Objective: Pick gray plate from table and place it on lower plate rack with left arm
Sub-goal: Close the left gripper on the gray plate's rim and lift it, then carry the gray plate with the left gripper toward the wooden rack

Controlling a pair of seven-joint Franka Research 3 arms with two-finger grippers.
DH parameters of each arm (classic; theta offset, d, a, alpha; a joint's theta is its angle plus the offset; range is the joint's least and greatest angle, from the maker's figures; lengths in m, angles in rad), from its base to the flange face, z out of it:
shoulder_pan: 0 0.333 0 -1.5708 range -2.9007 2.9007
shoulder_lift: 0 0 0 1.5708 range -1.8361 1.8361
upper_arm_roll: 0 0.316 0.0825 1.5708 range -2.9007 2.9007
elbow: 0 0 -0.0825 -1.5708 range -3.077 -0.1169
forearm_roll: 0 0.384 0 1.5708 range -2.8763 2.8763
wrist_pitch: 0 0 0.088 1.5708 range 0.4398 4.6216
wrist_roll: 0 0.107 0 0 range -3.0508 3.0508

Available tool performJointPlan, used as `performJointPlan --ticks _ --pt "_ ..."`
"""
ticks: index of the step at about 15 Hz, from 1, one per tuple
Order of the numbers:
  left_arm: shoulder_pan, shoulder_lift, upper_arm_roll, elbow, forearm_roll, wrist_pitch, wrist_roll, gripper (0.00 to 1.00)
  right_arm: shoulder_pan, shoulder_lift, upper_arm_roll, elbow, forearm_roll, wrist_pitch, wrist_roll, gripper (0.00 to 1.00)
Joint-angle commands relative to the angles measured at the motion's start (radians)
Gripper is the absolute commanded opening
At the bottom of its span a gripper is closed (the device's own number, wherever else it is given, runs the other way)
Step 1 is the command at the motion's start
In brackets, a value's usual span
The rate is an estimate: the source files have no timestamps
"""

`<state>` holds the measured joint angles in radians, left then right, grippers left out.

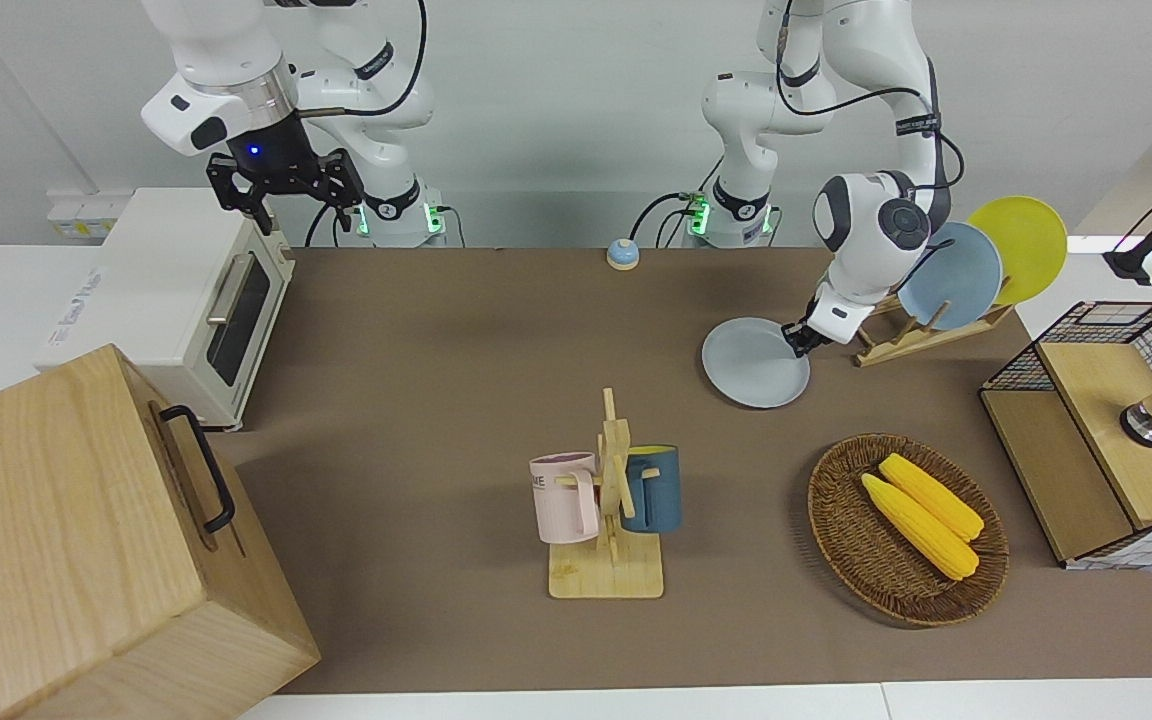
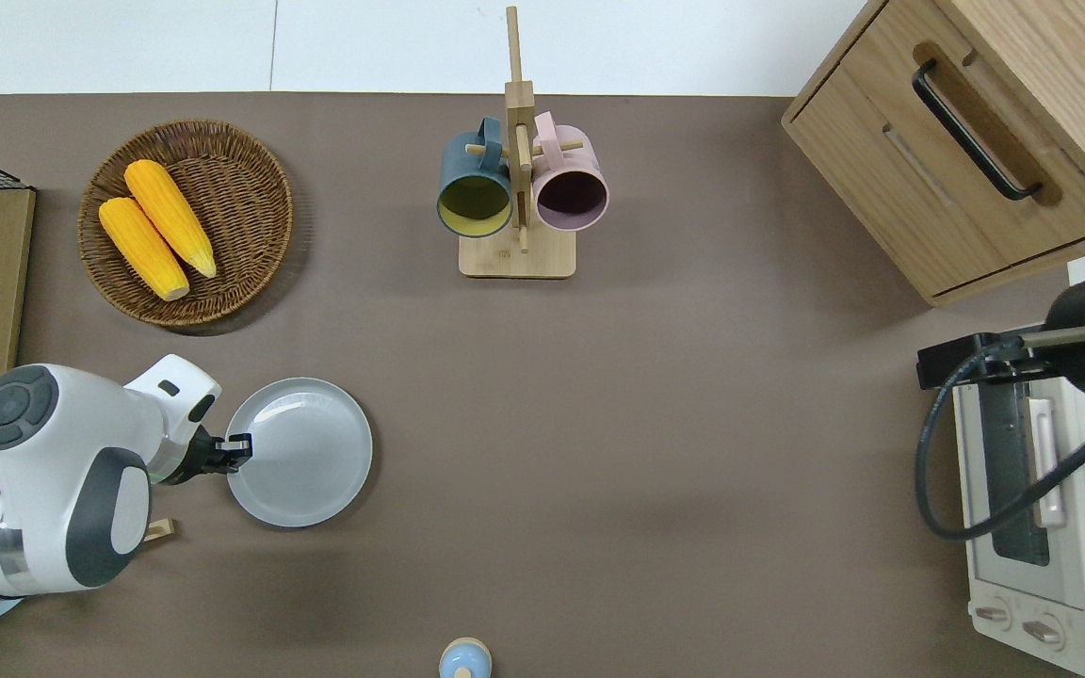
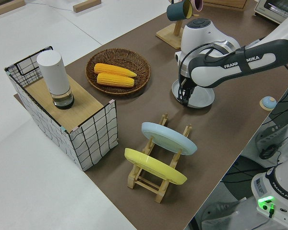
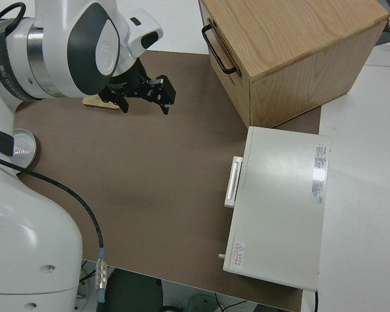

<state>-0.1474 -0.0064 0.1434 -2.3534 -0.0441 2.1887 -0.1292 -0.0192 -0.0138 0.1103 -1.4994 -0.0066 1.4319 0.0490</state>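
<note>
Pincer of the left arm (image 2: 239, 446) is clamped on the rim of the gray plate (image 2: 302, 452), gripping its edge toward the left arm's end of the table, just beside the lower plate rack (image 1: 921, 335) (right arm (image 1: 281, 185) parked, fingers spread).

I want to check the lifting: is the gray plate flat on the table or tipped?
Tipped: the gray plate has its gripped edge raised by the left gripper.
</note>
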Motion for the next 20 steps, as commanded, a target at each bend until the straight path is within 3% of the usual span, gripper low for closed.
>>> performJointPlan --ticks 1,7,11,16,20 --pt "0.005 -0.021 0.012 0.084 0.012 -0.174 0.011 0.00 -0.025 -0.005 0.019 0.005 0.022 -0.015 0.009 0.987" --pt "0.005 -0.033 0.027 0.259 0.027 -0.436 0.008 0.00 -0.025 -0.005 0.019 0.005 0.022 -0.015 0.009 0.987" --pt "0.005 -0.046 0.035 0.391 0.128 -0.641 0.010 0.00 -0.025 -0.005 0.019 0.005 0.022 -0.015 0.009 0.987" --pt "0.002 -0.056 0.039 0.460 0.260 -0.747 0.007 0.00 -0.025 -0.005 0.019 0.005 0.022 -0.015 0.009 0.987" --pt "-0.006 -0.056 0.033 0.457 0.386 -0.758 0.007 0.00 -0.025 -0.005 0.019 0.005 0.022 -0.015 0.009 0.990"
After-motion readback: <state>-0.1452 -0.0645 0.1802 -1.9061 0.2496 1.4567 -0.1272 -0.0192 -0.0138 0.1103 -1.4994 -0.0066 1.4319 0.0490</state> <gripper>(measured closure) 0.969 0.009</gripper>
